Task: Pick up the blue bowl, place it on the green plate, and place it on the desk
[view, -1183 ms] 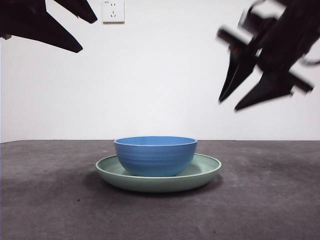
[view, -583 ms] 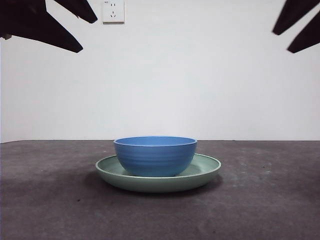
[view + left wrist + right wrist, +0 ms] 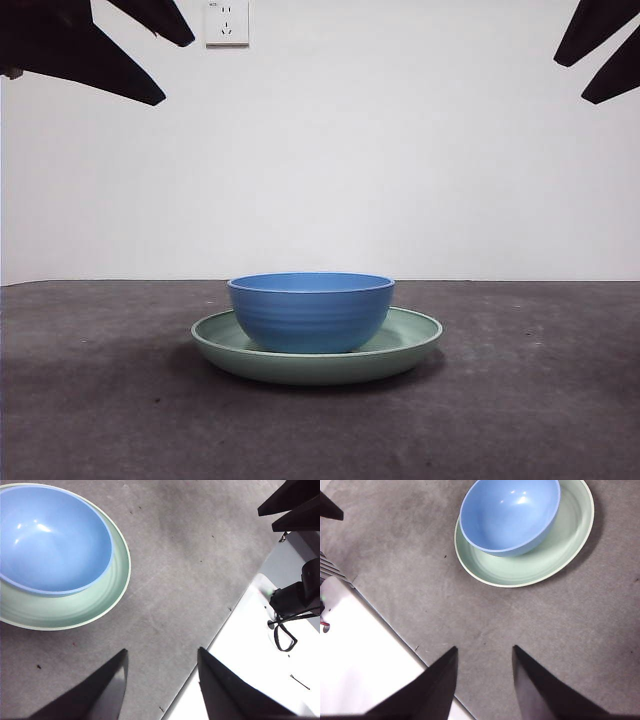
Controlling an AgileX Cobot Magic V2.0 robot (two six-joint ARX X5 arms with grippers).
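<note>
The blue bowl [image 3: 311,311] sits upright inside the green plate [image 3: 405,338], a little left of its centre, on the desk [image 3: 520,400]. Both also show in the left wrist view, bowl [image 3: 50,540] on plate [image 3: 100,600], and in the right wrist view, bowl [image 3: 509,514] on plate [image 3: 545,560]. My left gripper [image 3: 160,680] is open and empty, raised well to one side of the plate; it shows at the front view's top left [image 3: 120,50]. My right gripper [image 3: 484,675] is open and empty, high and away from the plate, at the front view's top right [image 3: 605,50].
A white wall with a power socket [image 3: 227,22] stands behind the desk. A white surface borders the desk's edge in both wrist views [image 3: 250,650] [image 3: 360,650], with a black cabled part [image 3: 295,600] on it.
My right gripper has risen from mid-height at the right up to the top right corner, away from the bowl. The bowl, plate and left gripper have not moved.
</note>
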